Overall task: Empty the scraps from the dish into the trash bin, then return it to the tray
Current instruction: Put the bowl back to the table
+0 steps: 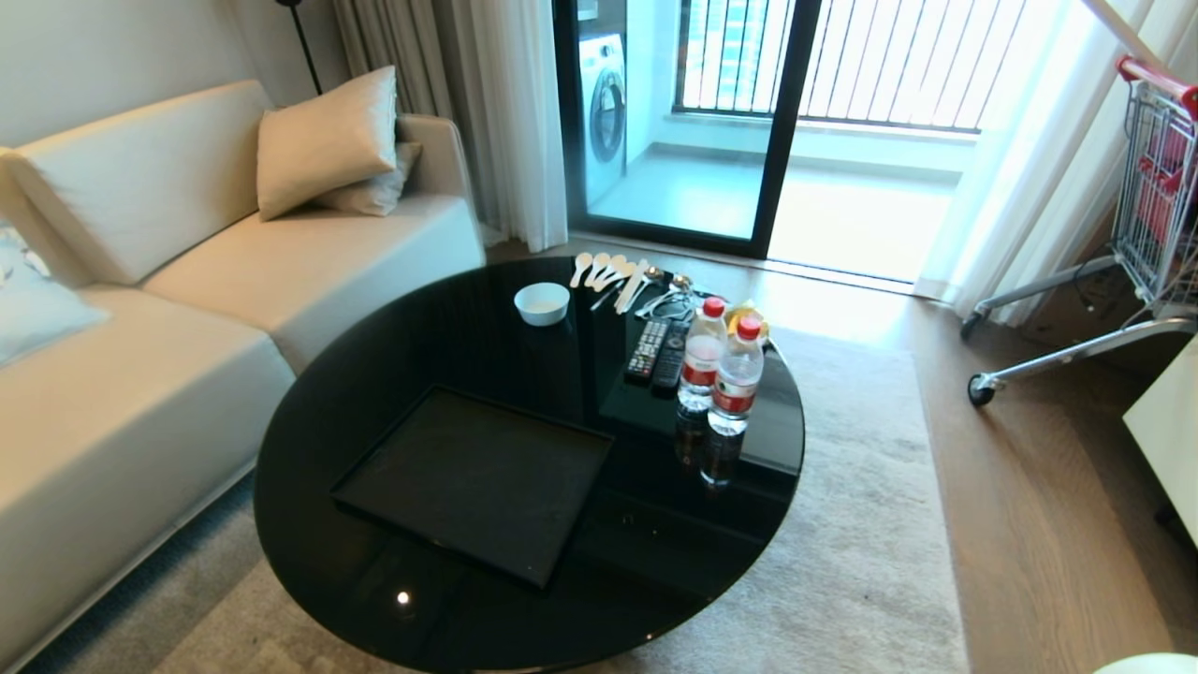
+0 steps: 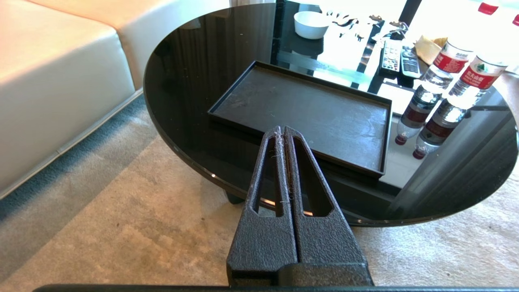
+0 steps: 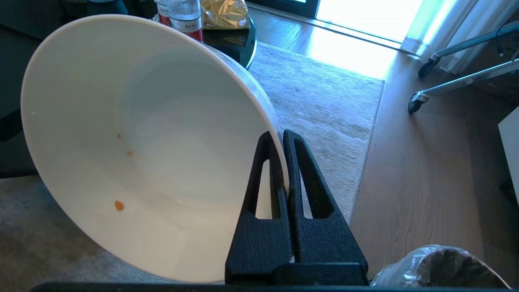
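Left gripper (image 2: 282, 132) pinched closed, empty, short of the glossy round table (image 1: 374, 356); matte rectangular tray (image 1: 477, 482) bare. Right gripper (image 3: 280, 140) clamps the smooth white bowl (image 3: 134, 138) by its rim, tipped, orange crumbs inside; crinkly-lined bin (image 3: 440, 263) beside it.

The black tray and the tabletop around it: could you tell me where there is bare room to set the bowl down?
The tray holds nothing, so its whole floor is free. The tabletop between the tray and the small white bowl is bare too. It is crowded beyond: spoons, remotes and two water bottles.
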